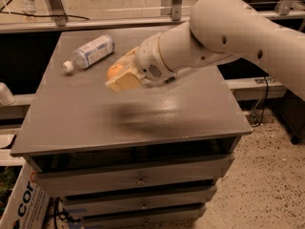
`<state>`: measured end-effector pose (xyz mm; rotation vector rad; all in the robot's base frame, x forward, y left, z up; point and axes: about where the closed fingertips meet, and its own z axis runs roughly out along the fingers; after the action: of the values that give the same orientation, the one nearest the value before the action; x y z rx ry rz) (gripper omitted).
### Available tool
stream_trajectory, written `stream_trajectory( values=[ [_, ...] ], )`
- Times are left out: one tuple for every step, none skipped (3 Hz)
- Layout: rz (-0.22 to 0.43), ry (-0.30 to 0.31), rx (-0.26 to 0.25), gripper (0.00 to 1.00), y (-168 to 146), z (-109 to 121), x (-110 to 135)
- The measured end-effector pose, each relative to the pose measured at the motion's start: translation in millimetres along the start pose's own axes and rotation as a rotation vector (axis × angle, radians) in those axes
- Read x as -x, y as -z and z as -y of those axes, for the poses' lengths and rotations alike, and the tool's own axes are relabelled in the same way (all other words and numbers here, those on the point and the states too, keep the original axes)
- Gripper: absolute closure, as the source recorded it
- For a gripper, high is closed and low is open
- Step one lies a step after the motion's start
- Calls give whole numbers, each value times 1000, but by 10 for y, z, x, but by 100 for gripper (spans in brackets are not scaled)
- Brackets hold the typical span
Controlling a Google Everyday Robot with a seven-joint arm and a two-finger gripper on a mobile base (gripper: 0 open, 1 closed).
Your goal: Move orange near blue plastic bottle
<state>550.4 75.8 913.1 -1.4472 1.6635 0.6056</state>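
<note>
Orange is over the left-middle of the table, clamped in the gripper, so that's where the action is. Going from the left: a cardboard box pokes in at the bottom corner, cut off by the frame, only some lettering readable. The table's left edge has bare top next to it, and the blue plastic bottle lies on its side near the back-left corner, white cap pointing towards that left edge. Just right of the bottle, close but apart, the beige fingers pinch the orange from both sides, so only the upper part of the fruit shows. A blurry shadow sits on the tabletop in front of it, so it looks lifted off the surface. The front half of the table is open all the way to the front lip. The fat white arm covers the back-right part of the top, can't see what's behind it. Past the right edge it's speckled floor.
</note>
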Motion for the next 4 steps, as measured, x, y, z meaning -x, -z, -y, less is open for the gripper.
stream_trajectory(
  values=[
    [0, 0, 0, 100, 0, -1, 1],
    [-3, 6, -23, 100, -70, 147, -11],
    [-5, 34, -30, 100, -239, 388, -36],
    [-11, 45, -37, 100, -439, 659, -68]
  ],
)
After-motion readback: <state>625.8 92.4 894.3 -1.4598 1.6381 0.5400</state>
